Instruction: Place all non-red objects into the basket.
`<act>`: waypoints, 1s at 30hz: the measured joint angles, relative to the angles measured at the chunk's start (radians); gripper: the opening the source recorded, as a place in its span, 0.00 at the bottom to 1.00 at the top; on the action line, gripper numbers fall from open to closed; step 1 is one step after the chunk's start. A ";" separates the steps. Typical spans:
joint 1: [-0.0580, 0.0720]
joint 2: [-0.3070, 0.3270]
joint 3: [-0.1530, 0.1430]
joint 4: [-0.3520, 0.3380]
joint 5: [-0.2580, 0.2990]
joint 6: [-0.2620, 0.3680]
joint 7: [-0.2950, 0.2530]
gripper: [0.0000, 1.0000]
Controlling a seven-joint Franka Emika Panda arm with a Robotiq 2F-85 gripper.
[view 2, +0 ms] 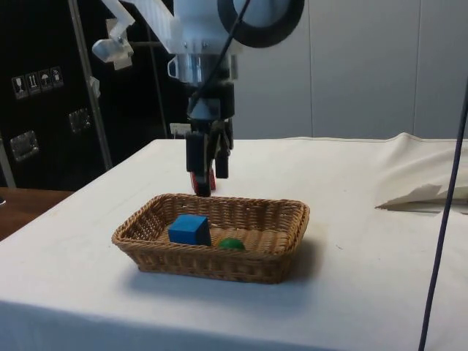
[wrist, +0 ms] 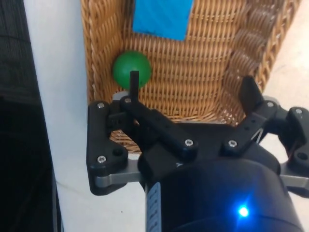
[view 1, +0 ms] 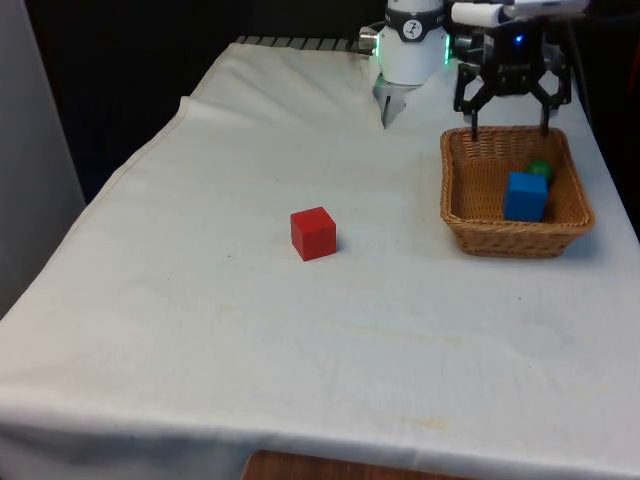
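A wicker basket [view 1: 505,243] stands at the front view's right. A blue cube [view 1: 525,196] and a green ball [view 1: 540,170] lie inside it. My gripper [view 1: 510,125] hangs open and empty above the basket's middle. A red cube [view 1: 313,233] sits alone on the white cloth near the table's middle, well to the left of the basket. From the side, the gripper [view 2: 208,179] hovers over the basket [view 2: 212,263], above the blue cube [view 2: 189,229] and the ball [view 2: 231,243]. In the wrist view the spread fingers of my gripper [wrist: 191,82] frame the ball [wrist: 128,67] and the cube [wrist: 161,17].
The robot's white base [view 1: 410,60] rises just left of the basket at the table's far end. A fold of cloth [view 2: 431,186] is bunched up at the side view's right. A dark cable [view 2: 446,212] hangs there too.
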 measured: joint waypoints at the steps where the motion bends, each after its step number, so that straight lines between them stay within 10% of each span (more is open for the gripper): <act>1: 0.000 -0.003 -0.004 0.004 0.000 -0.008 -0.006 1.00; 30: -0.012 -0.072 -0.163 0.044 -0.007 -0.129 -0.155 1.00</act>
